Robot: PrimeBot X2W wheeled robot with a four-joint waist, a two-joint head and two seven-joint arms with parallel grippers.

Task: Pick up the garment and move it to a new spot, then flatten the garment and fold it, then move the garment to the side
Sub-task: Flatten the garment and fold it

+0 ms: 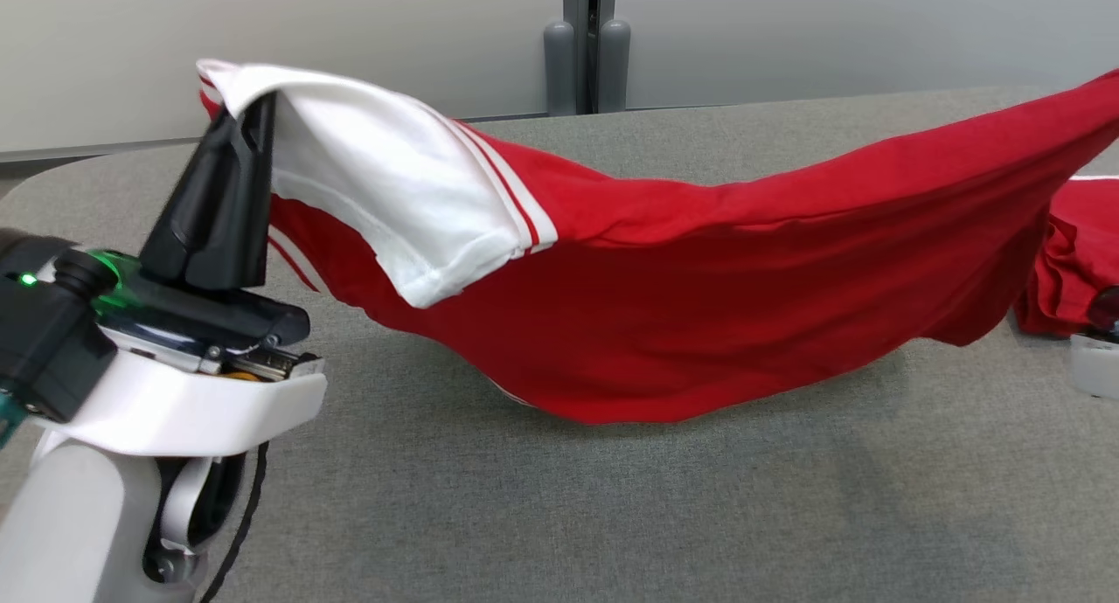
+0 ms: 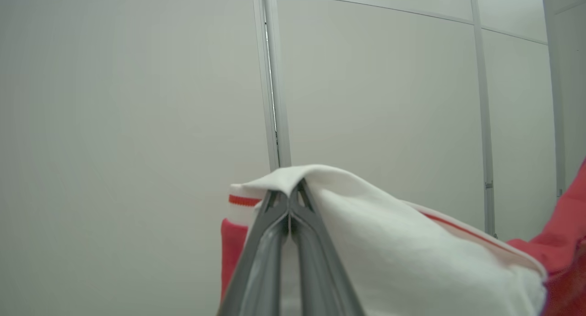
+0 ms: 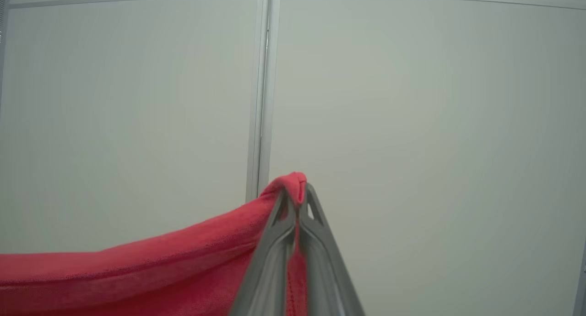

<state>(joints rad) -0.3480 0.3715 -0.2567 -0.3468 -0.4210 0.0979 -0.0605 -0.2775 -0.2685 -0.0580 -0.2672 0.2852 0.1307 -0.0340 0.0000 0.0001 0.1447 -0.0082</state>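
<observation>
Red garment (image 1: 699,323) was off the grey tabletop (image 1: 612,516) at both ends, strung between the two arms like a hammock. Left gripper (image 1: 262,105) was clamped on the white sleeve (image 1: 393,192) near its striped edge; the left wrist view showed the fingers pinched together with the fabric draped over them. Right gripper (image 3: 297,201) was clenched on a fold of red cloth, a nub of it poking above the fingertips. The middle of the garment sagged low. Its lowest belly was either touching the tabletop or just above it, couldn't tell which. A separate folded red garment lay at the far right, on the surface.

Judgement: pick-up done, carry to the new spot was the step in hand. Not yet done: laying it down, flattening, folding, moving it aside. So early, about the first stage of three. The cloth was doubled over itself, so flattening would likely need regrasps.
</observation>
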